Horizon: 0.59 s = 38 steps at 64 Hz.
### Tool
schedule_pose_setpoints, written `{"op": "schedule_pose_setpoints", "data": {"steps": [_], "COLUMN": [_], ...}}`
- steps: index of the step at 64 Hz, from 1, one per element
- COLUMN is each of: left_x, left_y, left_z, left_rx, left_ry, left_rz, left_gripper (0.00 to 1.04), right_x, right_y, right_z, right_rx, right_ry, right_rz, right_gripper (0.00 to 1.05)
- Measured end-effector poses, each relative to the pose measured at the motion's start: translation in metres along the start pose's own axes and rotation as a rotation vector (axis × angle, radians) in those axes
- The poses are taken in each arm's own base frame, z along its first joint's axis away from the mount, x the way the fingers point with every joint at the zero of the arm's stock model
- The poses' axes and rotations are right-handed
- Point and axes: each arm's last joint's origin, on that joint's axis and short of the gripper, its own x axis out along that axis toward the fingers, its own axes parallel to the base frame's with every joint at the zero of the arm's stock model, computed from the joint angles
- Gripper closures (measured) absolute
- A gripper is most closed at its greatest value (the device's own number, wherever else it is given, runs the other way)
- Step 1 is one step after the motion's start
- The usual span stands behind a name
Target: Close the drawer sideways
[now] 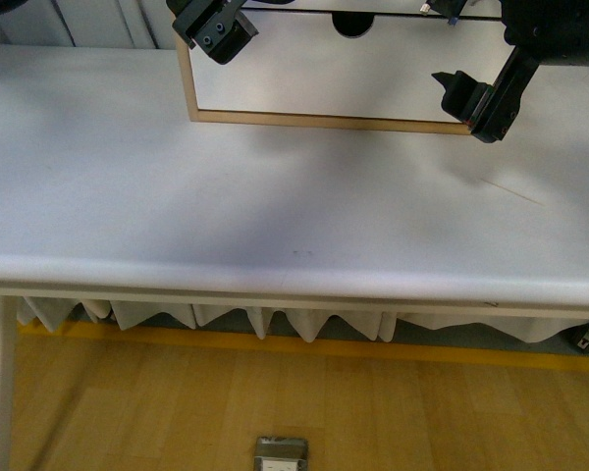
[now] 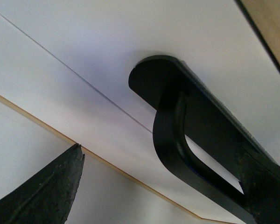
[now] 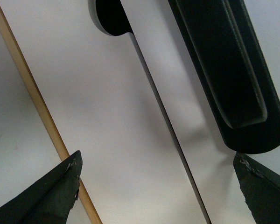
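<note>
At the far edge of the table, right of centre, stood a white cabinet edged by a light wood frame.

Front view: only a thin strip of the drawer showed at the very top, above a dark seam. Below the seam a plain white front filled the frame, with a half-round notch at the seam. The left gripper hung in front of the cabinet's upper left corner; finger spacing could not be told here. The right gripper sat low at the cabinet's bottom right corner, toward the table's far-right corner, just above the tabletop, fingers apart.

Left wrist view: the drawer front filled most of the picture, with its long black oval handle close to the camera. The seam, plain front and wood strip ran beside it. One finger lay over the wood strip and tabletop. The other overlapped the handle's bar; contact could not be told. The fingers were spread wide with nothing pinched.

Right wrist view: this showed the handle's rounded end, then the seam, the notch, the plain front and the wood strip. One finger lay over the wood strip, the other just beside the handle's end. They were spread and empty.

How far in the drawer sat could not be told from any view.
</note>
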Motion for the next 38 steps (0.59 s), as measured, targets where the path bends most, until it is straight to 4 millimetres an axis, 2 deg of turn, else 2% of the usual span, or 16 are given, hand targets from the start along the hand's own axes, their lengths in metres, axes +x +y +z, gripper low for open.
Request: {"op": "schedule_pose_setpoints", "data": {"steps": [11, 22, 31, 38], "left_x": [0.000, -0.010, -0.030, -0.053], "left_y": [0.000, 0.007, 0.025, 0.038], "left_z": [0.000, 0.000, 0.006, 0.012], "left_rx": [0.000, -0.008, -0.004, 0.014], "left_ry": [0.000, -0.014, -0.032, -0.051], "left_rz": [-0.001, -0.028, -0.027, -0.031], "left_gripper": [0.06, 0.06, 0.06, 0.06], "right_x": [0.000, -0.012, -0.042, -0.067], "right_y": [-0.001, -0.004, -0.008, -0.014], "right_z": [0.000, 0.005, 0.010, 0.014], "right_rx": [0.004, 0.021, 0.056, 0.087], "right_ry": [-0.001, -0.003, 0.005, 0.006], "right_rz": [0.004, 0.012, 0.011, -0.004], "right_gripper": [0.09, 0.09, 0.09, 0.09]}}
